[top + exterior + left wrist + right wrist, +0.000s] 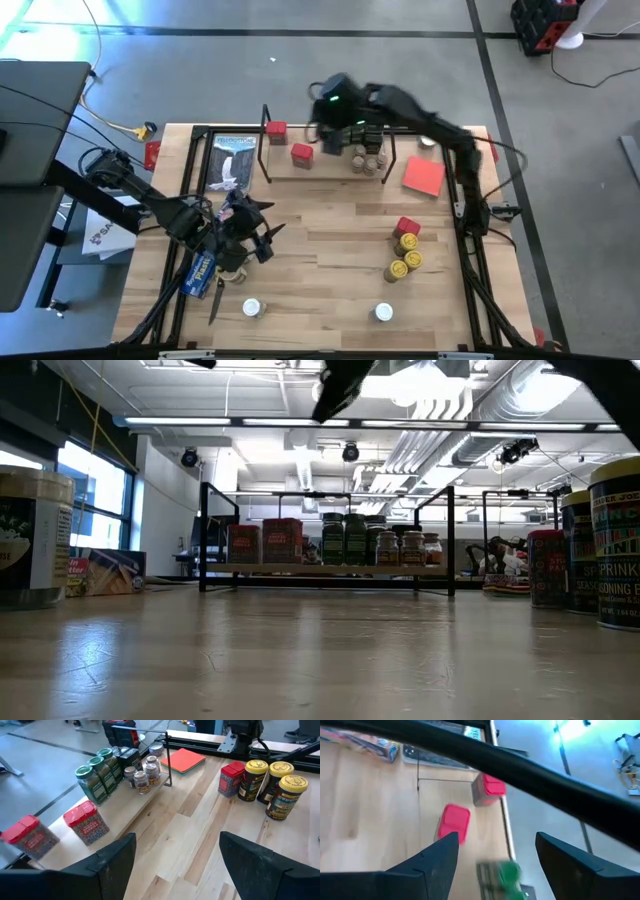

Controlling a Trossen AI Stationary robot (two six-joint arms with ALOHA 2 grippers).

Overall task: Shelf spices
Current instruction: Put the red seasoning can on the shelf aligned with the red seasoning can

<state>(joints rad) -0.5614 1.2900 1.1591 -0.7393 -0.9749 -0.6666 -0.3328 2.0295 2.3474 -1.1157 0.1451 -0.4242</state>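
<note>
The shelf [322, 172] stands at the table's far side. On it stand two red tins [301, 153], green-lidded jars [95, 780] and small round jars [368, 162]. My right gripper [495, 865] hovers open above the shelf's middle, over a red tin [454, 822] and a green-lidded jar [506, 872], with nothing between its fingers. My left gripper [177, 870] is open and empty above the table's near left part. A red tin [407, 228] and three yellow-lidded jars [405, 256] stand on the tabletop at the right. Two white-lidded jars [252, 308] stand near the front edge.
A long blue box [201, 268] lies under the left arm at the near left. A flat red sheet [424, 176] lies right of the shelf. A printed box [232, 162] lies left of the shelf. Bare wood [320, 250] spreads across the table's middle.
</note>
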